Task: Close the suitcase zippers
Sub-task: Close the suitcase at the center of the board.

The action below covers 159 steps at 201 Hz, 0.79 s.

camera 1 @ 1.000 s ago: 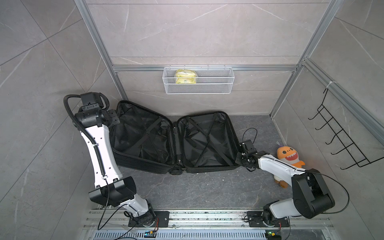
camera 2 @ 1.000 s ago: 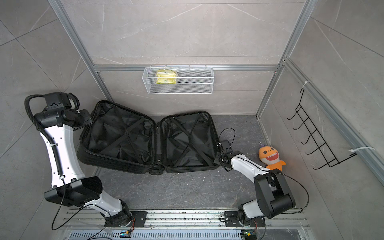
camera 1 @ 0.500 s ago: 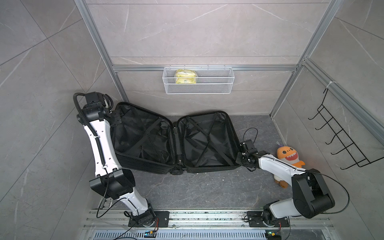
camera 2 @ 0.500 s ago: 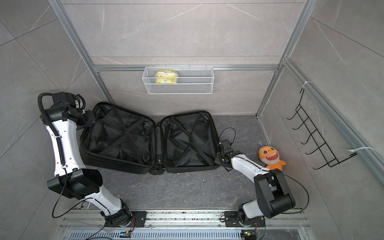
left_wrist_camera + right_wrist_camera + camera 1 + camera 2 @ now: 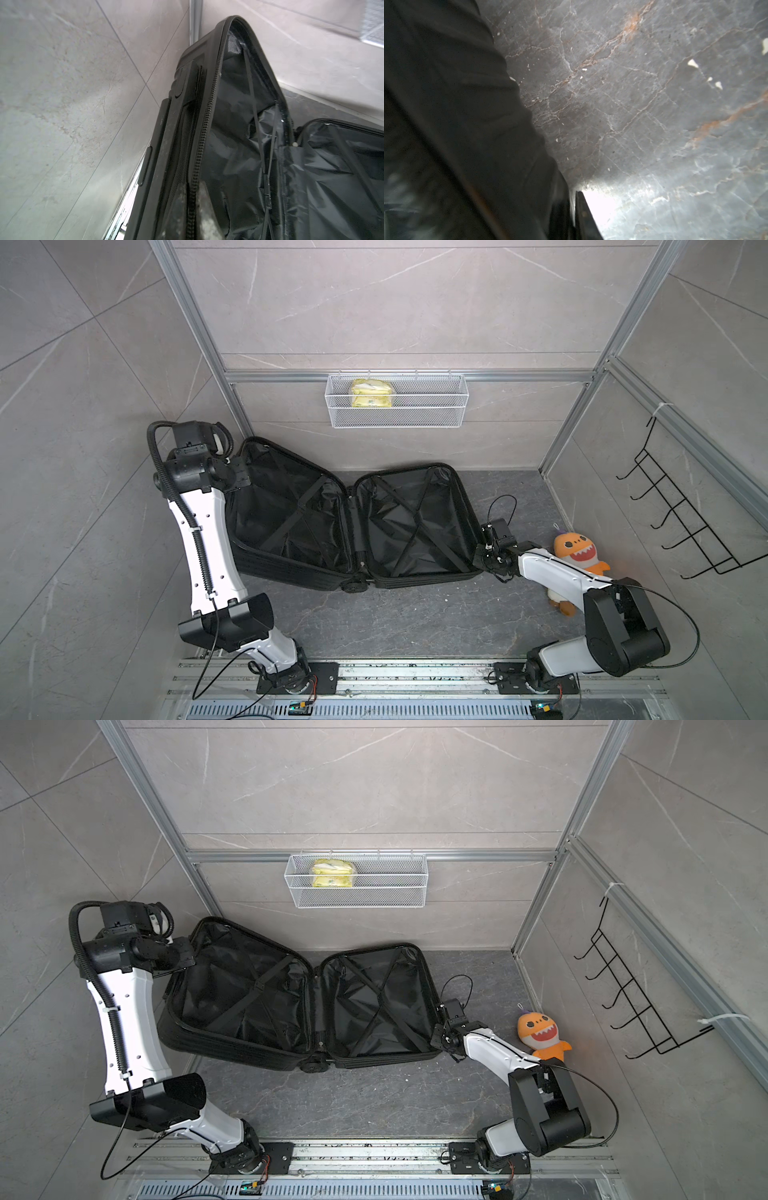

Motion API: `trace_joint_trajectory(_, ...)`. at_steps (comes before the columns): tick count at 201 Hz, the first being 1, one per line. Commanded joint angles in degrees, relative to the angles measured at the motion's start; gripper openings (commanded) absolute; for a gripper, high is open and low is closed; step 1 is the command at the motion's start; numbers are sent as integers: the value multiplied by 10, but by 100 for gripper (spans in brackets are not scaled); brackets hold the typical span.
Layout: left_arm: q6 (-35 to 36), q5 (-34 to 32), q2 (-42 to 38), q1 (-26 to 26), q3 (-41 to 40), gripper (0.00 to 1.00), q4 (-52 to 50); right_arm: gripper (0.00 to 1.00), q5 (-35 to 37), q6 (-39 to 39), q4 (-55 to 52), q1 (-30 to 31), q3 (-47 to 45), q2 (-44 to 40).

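L gripper [image 5: 192,195] clamps open blk suitcase [image 5: 291,510].

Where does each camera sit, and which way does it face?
Both top views: overhead, facing down at the open suitcase; left arm, right arm show.
Left wrist: beside the raised half, facing along its zipper; left tool clamps the rim.
Right wrist: low beside the suitcase, facing the floor; right tool tips show.
Shared: the suitcase, in every view.

black suitcase [image 5: 291,522] splayed open, zippers [image 5: 204,128] unzipped
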Motion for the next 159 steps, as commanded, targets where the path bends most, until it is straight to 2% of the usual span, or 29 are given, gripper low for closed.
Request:
trace_joint_trajectory(1, -70, 31, -70, -63, 17, 0, -2, 0, -32, 4, -48, 5, -28, 31)
trace_joint_trajectory(54, -103, -50, -89, -209, 38, 0, -4, 0, -37, 3, -49, 34, -17, 42)
trace_joint_trajectory(110, -156, -116, -50, -339, 100, 0, -2, 0, -36, 16, -48, 68, -5, 55)
trace_joint_trajectory(159, -203, -133, -25, -441, 94, 0, 51, 0, -39, 16, -45, 74, -4, 56)
